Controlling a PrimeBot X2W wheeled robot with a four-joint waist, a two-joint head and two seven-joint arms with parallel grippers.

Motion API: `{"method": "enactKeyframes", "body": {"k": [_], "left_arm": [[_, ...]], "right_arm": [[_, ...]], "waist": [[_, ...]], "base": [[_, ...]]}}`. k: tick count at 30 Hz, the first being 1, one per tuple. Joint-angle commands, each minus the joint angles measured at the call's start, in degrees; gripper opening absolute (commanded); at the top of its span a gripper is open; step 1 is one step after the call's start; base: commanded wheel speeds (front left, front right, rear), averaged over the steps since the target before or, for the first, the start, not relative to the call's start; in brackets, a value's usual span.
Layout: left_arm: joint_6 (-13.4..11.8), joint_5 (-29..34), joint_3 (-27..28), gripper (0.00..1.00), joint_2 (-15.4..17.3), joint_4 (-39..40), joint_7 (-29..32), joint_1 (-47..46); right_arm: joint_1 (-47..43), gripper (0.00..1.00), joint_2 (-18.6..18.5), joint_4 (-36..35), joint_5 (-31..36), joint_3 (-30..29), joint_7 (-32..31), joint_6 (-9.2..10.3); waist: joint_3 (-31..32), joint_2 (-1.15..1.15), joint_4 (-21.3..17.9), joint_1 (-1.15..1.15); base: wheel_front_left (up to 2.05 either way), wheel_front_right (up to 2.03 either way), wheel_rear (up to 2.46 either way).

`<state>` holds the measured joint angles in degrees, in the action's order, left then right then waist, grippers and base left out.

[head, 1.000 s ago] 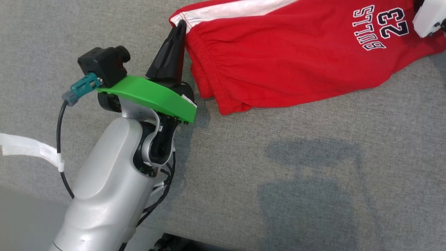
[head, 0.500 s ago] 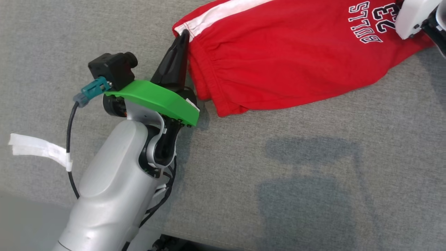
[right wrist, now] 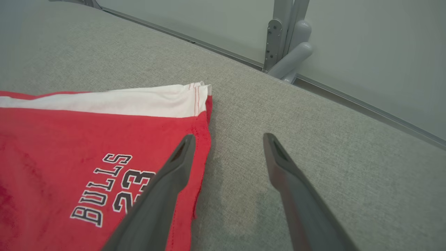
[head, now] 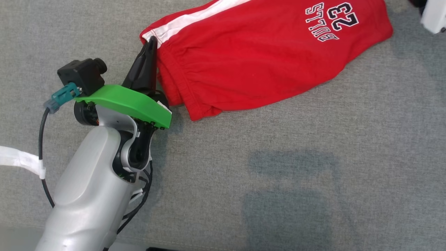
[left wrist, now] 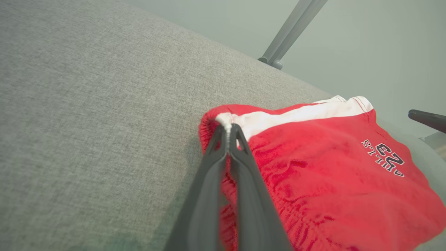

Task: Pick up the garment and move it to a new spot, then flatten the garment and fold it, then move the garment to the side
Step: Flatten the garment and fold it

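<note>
One pinch made: left gripper (left wrist: 228, 128) clamped the waistband corner (left wrist: 224, 118) of the limp, bright red shorts (head: 251, 66) lying at twelve o'clock on the tabletop (head: 313, 157), right gripper (right wrist: 228, 139) gaping at the hem (right wrist: 205, 139), probably the best second hold.

**Robot lab or test cell**

Work surface is a broad table (head: 313, 146) padded in plain grey woven cloth. Behind it are bare, pale grey-green wall panels (right wrist: 366, 42). A grey metal frame post (right wrist: 283, 38) with a bolted plate and angled brace stands at the table's far edge. A slanted grey strut (left wrist: 294, 26) shows in the left wrist view. Arm fittings look bench-built: a bright green printed bracket (head: 129, 103), a small black camera (head: 82, 73), and a loose black cable (head: 39, 139) tied with white tape (head: 21, 159).
</note>
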<state>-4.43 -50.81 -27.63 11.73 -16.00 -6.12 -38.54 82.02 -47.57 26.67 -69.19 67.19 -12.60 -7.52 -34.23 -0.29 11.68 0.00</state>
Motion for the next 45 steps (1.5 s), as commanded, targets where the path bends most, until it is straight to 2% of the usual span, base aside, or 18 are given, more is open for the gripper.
{"method": "enactKeyframes", "body": {"k": [1,4,6,9,14,22,32,33,34,35,45], "left_arm": [[-0.2,-0.4,0.2,1.00,0.4,0.5,0.0,0.7],[-1.0,0.3,0.5,1.00,1.1,2.0,-0.6,1.6],[-2.2,2.7,-0.1,1.00,1.8,4.3,-2.2,2.2],[-2.6,6.7,-0.9,1.00,2.6,7.8,-6.1,2.9],[-3.7,12.4,-1.7,1.00,3.3,11.8,-8.4,5.2],[-1.3,18.6,0.0,1.00,0.3,13.7,-9.1,8.5],[4.5,24.5,6.3,1.00,-5.0,9.6,-9.1,14.5],[5.0,24.7,6.8,1.00,-5.4,9.1,-9.1,14.9],[5.5,24.9,7.3,1.00,-5.8,8.6,-9.1,15.3],[6.0,25.3,7.8,1.00,-6.3,8.2,-9.1,15.8],[9.0,27.4,10.0,1.00,-8.0,3.4,-9.1,19.3]], "right_arm": [[0.8,1.00,-0.5,-0.6,-0.2,-0.4,0.3,0.06],[0.7,1.00,-1.2,-0.4,1.7,-0.8,3.3,0.06],[-1.0,1.00,-0.1,1.5,2.8,-0.9,5.5,0.06],[-1.7,1.00,1.5,3.7,3.6,-1.4,7.0,0.06],[-2.3,1.00,4.8,7.8,5.9,-1.2,7.0,0.06],[-4.4,1.00,7.4,11.9,7.1,0.2,2.3,0.03],[-10.2,1.00,9.2,10.5,3.1,1.3,-4.4,-0.26],[-10.4,0.69,8.9,9.8,2.9,1.5,-4.8,-0.26],[-10.7,0.18,8.6,9.1,2.7,1.5,-5.0,-0.26],[-10.9,0.00,8.3,8.5,2.5,1.4,-4.7,-0.25],[-13.5,0.00,6.6,7.5,-2.4,-3.0,-0.1,0.04]], "waist": [[0.8,0.29,-0.6,0.00],[1.1,0.29,-0.2,0.00],[1.3,0.29,0.8,0.00],[1.0,0.29,2.0,0.00],[-1.0,0.29,4.3,0.00],[-2.8,0.29,6.4,0.00],[0.7,0.29,6.0,0.00],[1.2,0.29,5.8,0.00],[1.6,0.29,5.7,0.00],[2.0,0.29,5.5,0.00],[6.9,0.29,3.2,0.00]], "base": [[0.00,0.00,0.00],[0.00,0.00,0.00],[0.00,0.00,0.00],[0.00,0.00,0.00],[0.00,0.00,0.00],[0.00,0.00,0.00],[0.00,0.00,0.00],[0.00,0.00,0.00],[0.00,0.00,0.00],[0.00,0.00,0.00],[0.00,0.00,0.00]]}}
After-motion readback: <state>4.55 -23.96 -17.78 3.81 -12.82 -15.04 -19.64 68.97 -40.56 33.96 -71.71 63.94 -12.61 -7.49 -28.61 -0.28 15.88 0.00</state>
